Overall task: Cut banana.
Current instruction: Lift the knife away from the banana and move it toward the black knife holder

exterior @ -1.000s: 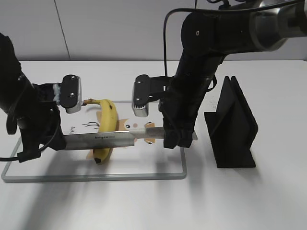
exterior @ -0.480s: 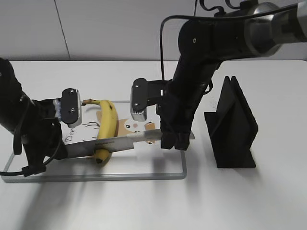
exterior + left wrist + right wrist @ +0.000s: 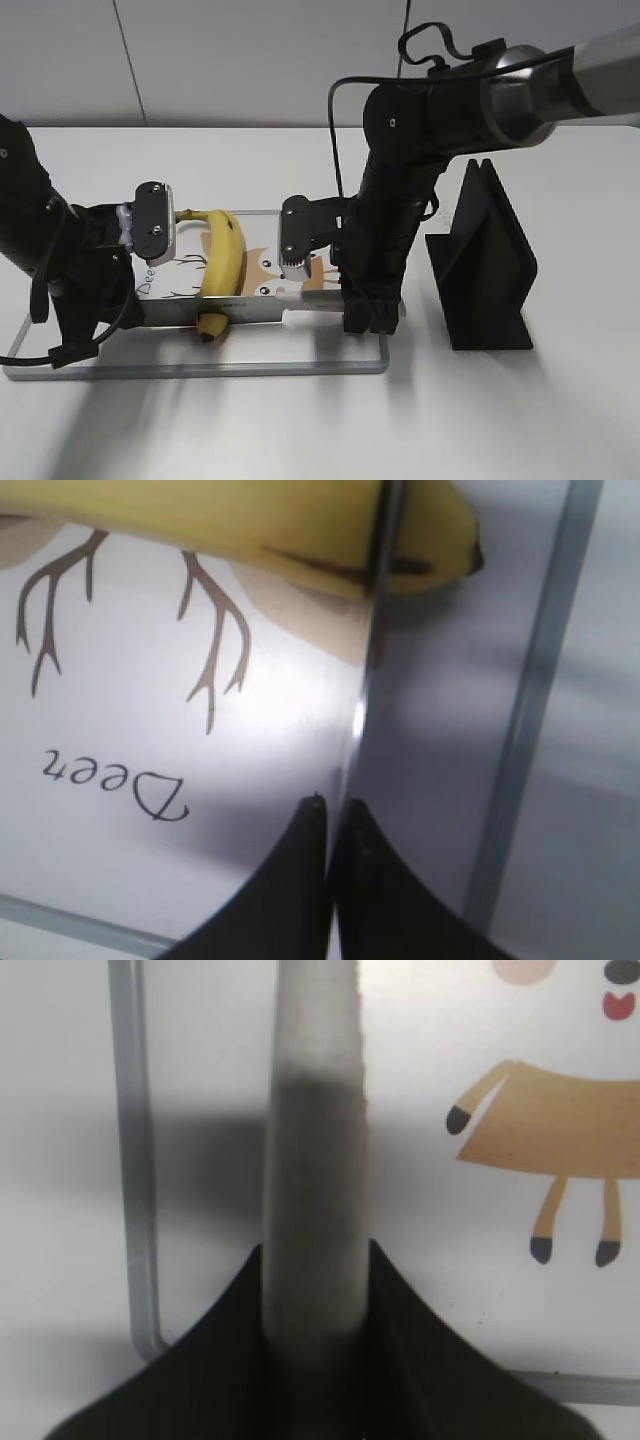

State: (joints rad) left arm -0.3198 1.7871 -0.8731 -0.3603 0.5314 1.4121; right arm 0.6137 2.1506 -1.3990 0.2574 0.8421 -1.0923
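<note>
A yellow banana [image 3: 222, 262] lies on the printed cutting board [image 3: 200, 368]. A knife [image 3: 230, 310] lies across the banana's near end, with its blade sunk into the fruit close to the tip. My left gripper [image 3: 118, 318] is shut on the blade tip. In the left wrist view the thin blade [image 3: 365, 700] runs from the jaws [image 3: 337, 810] into the banana [image 3: 250, 520]. My right gripper [image 3: 360, 312] is shut on the knife's pale handle, which the right wrist view shows [image 3: 315, 1160] between the jaws [image 3: 315, 1260].
A black knife stand [image 3: 490, 260] stands upright on the white table to the right of the board. The board's metal rim shows in the left wrist view [image 3: 520, 730] and in the right wrist view [image 3: 135, 1160].
Both grippers have lowered the knife. It was level above the banana's near end and now sits down in the fruit close to the board.
</note>
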